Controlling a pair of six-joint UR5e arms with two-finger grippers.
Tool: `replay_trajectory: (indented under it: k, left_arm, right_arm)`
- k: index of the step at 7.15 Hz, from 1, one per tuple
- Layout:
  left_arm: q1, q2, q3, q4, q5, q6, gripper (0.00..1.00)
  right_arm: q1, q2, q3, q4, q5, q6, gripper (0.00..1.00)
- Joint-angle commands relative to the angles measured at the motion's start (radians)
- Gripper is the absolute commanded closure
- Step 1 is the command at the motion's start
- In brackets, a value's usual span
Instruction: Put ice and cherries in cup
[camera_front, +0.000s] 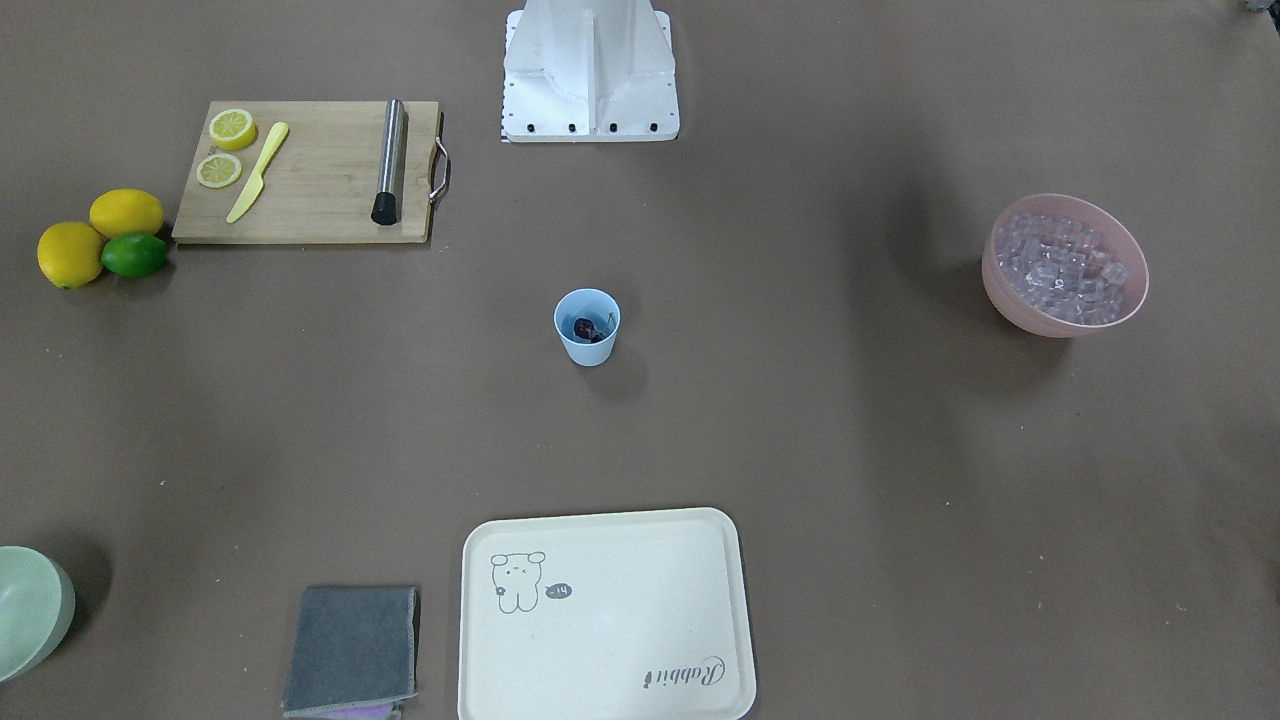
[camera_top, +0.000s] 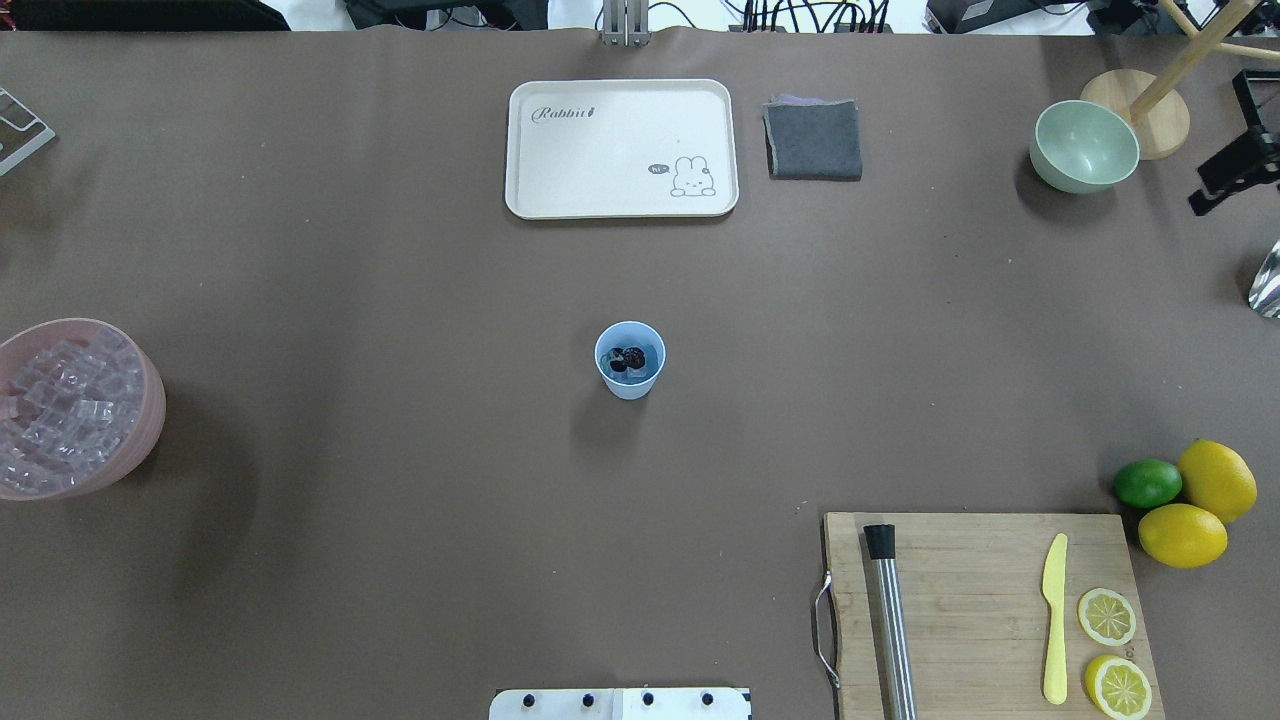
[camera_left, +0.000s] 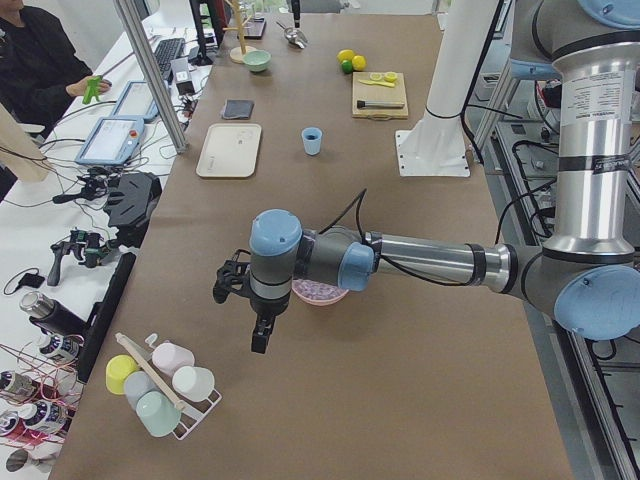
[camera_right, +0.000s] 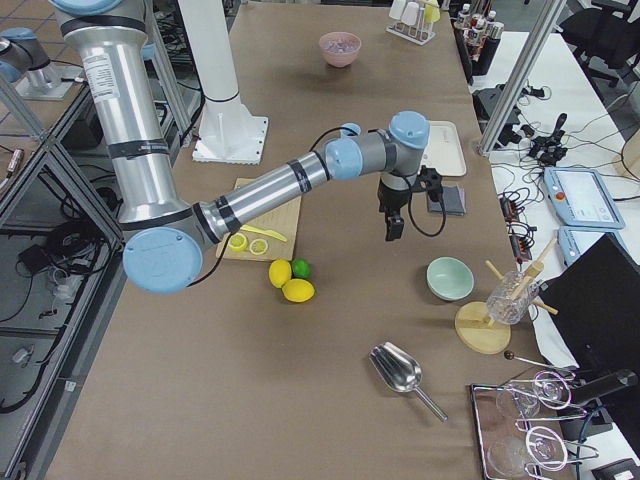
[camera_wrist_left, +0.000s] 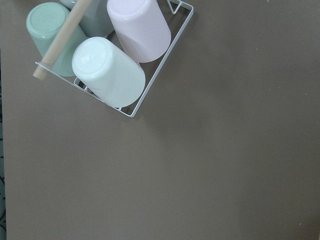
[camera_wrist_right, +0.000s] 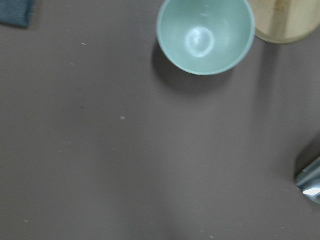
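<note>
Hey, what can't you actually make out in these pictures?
Pink plastic bowl of clear ice cubes: cut by the overhead view's left edge.
Ice inside the light-blue plastic cup: too small in the overhead view; dark red cherries cover the bottom.

Tray (camera_front: 620, 600), grey cloth (camera_front: 352, 648), cutting board (camera_front: 320, 190)

Robotics lab. Brown-covered table (camera_top: 300, 300) carries a white arm pedestal (camera_front: 590, 75) on a bolted plate. Grey-and-blue industrial arm (camera_left: 430, 262). Aluminium frame posts (camera_left: 150, 80). Side bench (camera_left: 25, 225) holds teach pendants (camera_left: 112, 140) and cabling (camera_left: 70, 195), with a seated operator (camera_left: 35, 60) alongside.
</note>
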Motion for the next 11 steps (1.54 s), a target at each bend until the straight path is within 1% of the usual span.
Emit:
replay_trajectory:
  k: [1, 2, 3, 4, 9, 11]
  left_arm:
    - [-0.001, -0.006, 0.034, -0.004, -0.002, 0.000, 0.02]
    - [-0.001, -0.008, 0.037, -0.004, -0.002, 0.003, 0.02]
    - [-0.001, -0.003, 0.035, -0.004, -0.023, 0.004, 0.02]
    - [-0.001, 0.005, 0.034, -0.006, -0.066, 0.004, 0.02]
    - [-0.015, -0.003, 0.029, -0.007, -0.067, 0.000, 0.02]
    - [-0.015, -0.001, 0.034, -0.007, -0.065, 0.006, 0.02]
  right_arm:
    - [0.133, -0.107, -0.058, 0.002, 0.024, -0.188, 0.00]
    - [0.157, -0.144, -0.058, 0.002, 0.024, -0.195, 0.00]
    - [0.162, -0.171, -0.060, 0.004, 0.024, -0.197, 0.00]
    - [0.176, -0.178, -0.060, 0.002, 0.021, -0.197, 0.00]
    - [0.208, -0.246, -0.060, 0.004, 0.010, -0.220, 0.00]
    - [0.208, -0.248, -0.060, 0.004, 0.010, -0.218, 0.00]
